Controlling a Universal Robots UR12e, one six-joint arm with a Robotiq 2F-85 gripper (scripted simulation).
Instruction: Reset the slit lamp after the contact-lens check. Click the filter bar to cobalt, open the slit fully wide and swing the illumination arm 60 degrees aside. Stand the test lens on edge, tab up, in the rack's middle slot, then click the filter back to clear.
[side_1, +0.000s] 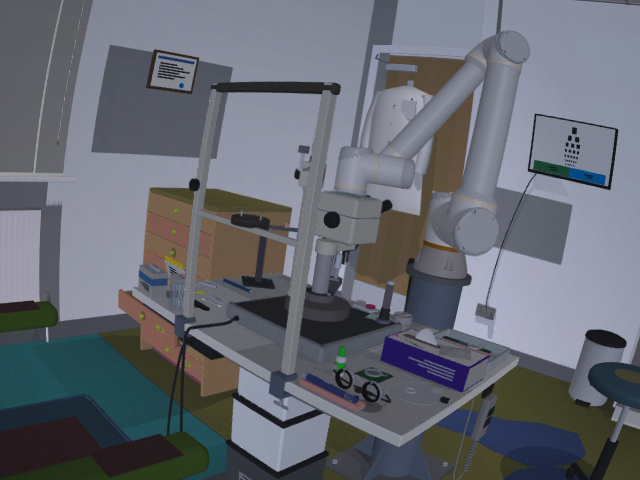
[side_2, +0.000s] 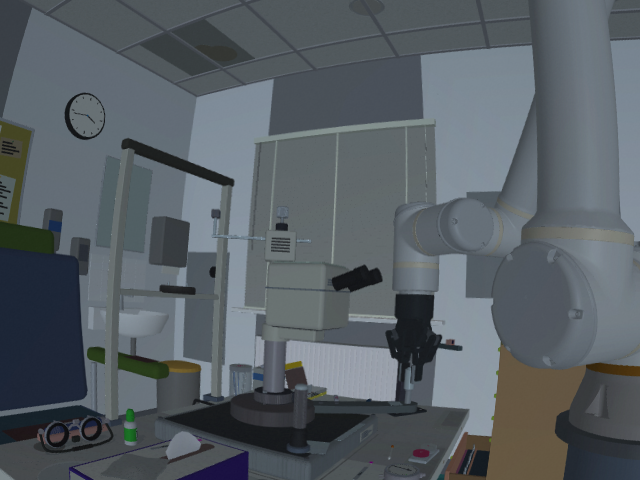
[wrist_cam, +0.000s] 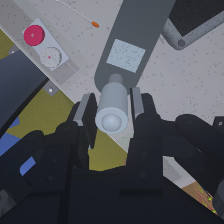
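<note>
The slit lamp (side_1: 338, 227) (side_2: 305, 297) stands on its dark base plate in the middle of the table. Its flat illumination arm (side_2: 362, 405) (wrist_cam: 131, 44) reaches out along the table toward the robot's side and ends in an upright grey handle post (side_2: 407, 385) (wrist_cam: 112, 110). My gripper (side_2: 412, 369) (wrist_cam: 111, 105) hangs straight down over that post, open, with the post standing between its fingers. It holds nothing. The clear test lens (side_1: 416, 392) lies flat near the table's front edge.
The tall chin-rest frame (side_1: 258, 217) stands at the table's front. A purple tissue box (side_1: 434, 359), trial glasses (side_1: 356, 385) and a green dropper bottle (side_1: 340, 358) lie near the lens. A small case with a red cap (wrist_cam: 43, 47) and a swab (wrist_cam: 79, 14) lie by the arm's end.
</note>
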